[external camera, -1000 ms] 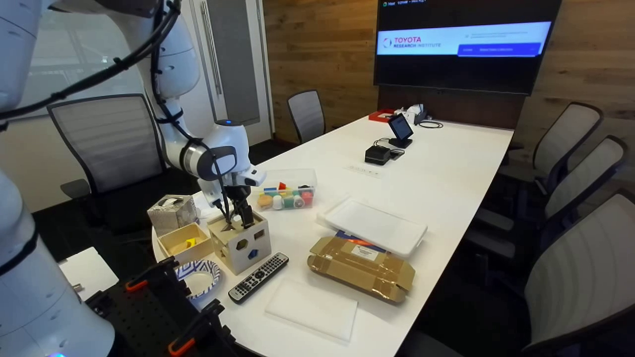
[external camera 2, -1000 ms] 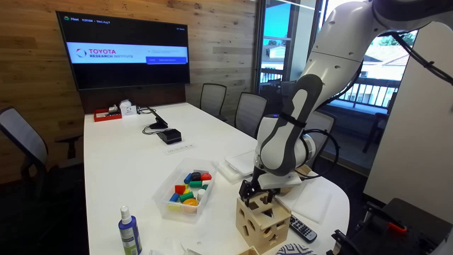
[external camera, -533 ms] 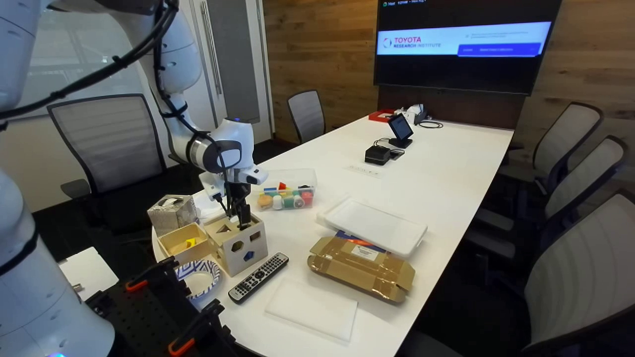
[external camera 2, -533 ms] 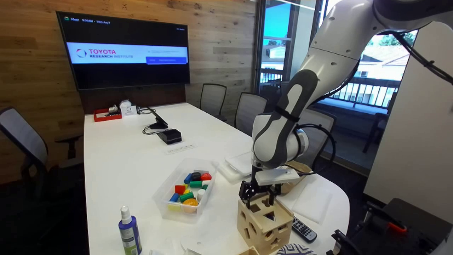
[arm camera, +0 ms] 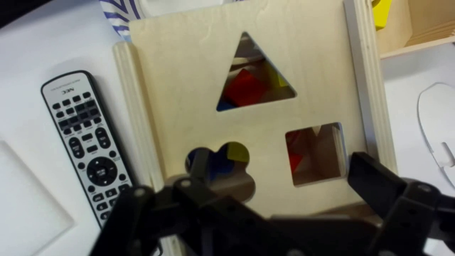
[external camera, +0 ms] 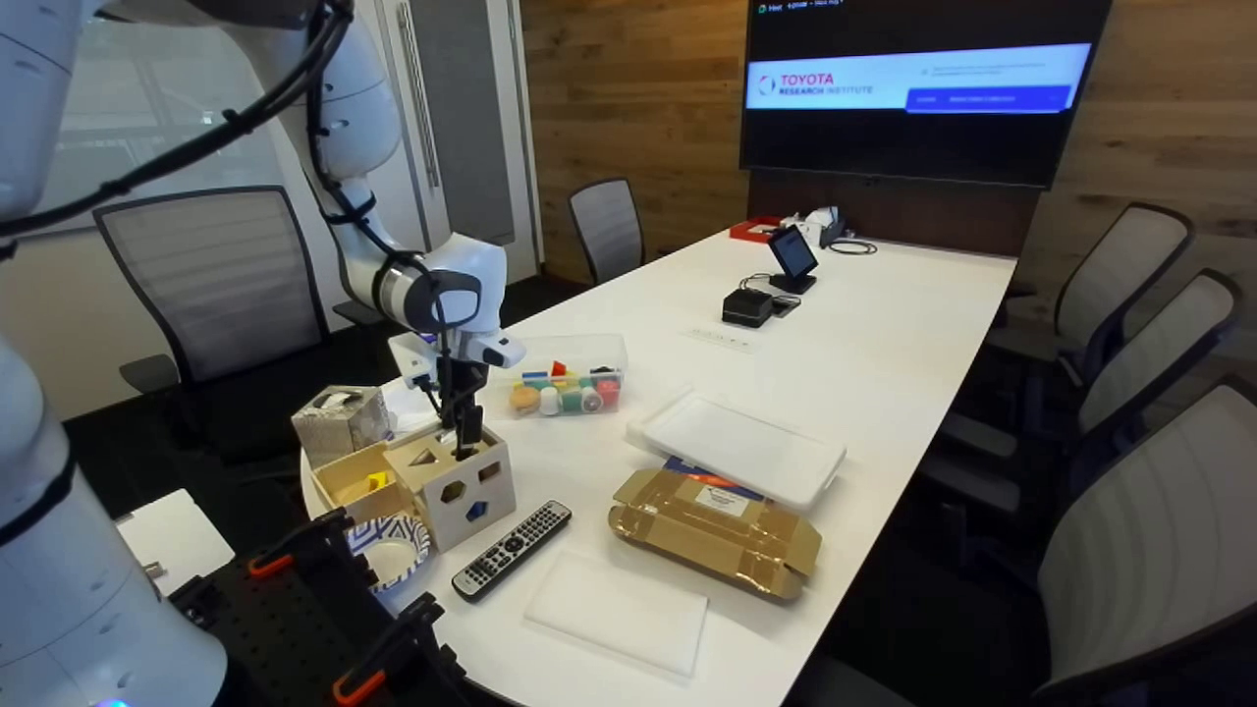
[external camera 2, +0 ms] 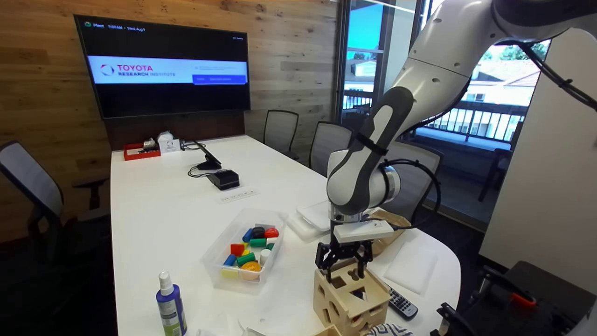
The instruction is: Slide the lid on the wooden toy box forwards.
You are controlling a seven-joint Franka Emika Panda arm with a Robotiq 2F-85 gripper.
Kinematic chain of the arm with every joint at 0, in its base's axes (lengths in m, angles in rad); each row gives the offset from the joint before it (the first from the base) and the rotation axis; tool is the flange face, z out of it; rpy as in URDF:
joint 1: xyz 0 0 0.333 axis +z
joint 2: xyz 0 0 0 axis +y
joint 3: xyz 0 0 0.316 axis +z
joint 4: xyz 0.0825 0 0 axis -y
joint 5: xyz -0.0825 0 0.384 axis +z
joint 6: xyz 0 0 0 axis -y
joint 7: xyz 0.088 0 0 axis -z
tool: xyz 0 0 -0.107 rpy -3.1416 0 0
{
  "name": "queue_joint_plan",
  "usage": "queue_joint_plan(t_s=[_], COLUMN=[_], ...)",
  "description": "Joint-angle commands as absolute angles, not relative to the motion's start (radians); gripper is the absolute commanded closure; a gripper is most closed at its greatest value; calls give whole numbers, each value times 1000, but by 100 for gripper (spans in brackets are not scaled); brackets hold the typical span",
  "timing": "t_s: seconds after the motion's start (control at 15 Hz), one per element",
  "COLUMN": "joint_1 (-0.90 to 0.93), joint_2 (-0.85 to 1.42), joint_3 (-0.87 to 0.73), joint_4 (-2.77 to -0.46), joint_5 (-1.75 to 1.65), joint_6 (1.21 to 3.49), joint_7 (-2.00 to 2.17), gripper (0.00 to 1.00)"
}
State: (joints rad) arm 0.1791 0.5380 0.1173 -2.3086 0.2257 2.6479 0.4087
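The lid (arm camera: 185, 89) is a pale wood panel with triangle, square and clover holes, on top of the wooden toy box (external camera: 499, 499). In the wrist view its far edge sticks out past the end of the side rail, and a dark strip shows behind its near edge. The lid also shows in an exterior view (external camera 2: 347, 289). My gripper (arm camera: 279, 164) is open with its fingers pointing down at the lid. One fingertip is over or in the clover hole; the other is beside the square hole near the rail. Whether they go into the lid is unclear. Coloured blocks show through the holes.
A remote (external camera: 513, 550) lies beside the box. A patterned paper plate (external camera: 417, 562) and a tan tray-like box (external camera: 365, 454) with a yellow block stand close to it. A clear tub (external camera 2: 212, 266) of coloured blocks, tissue box (external camera: 339, 427) and flattened cardboard (external camera: 717, 535) are nearby.
My gripper has moved toward the robot base and plate. The toy box and lid have shifted the same way, and the box is nearer the plate. The fingers stay spread.
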Motion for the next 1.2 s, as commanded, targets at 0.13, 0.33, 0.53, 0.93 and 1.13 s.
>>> queue_joint_plan(t_s=[0.13,0.33,0.53,0.93,1.13], joint_1=[138,118,102,88,90], joint_2=[545,551,558,569,574], joint_3=[158,174,183,193,201], joint_4=[-2295,-2293,-2288,-2288,-2296], joint_5=[310,344,373,410,428], joint_6=[2566,2542,2512,2483,2500], joint_7=[338,307,272,234,231], gripper=[0,0,0,0,0])
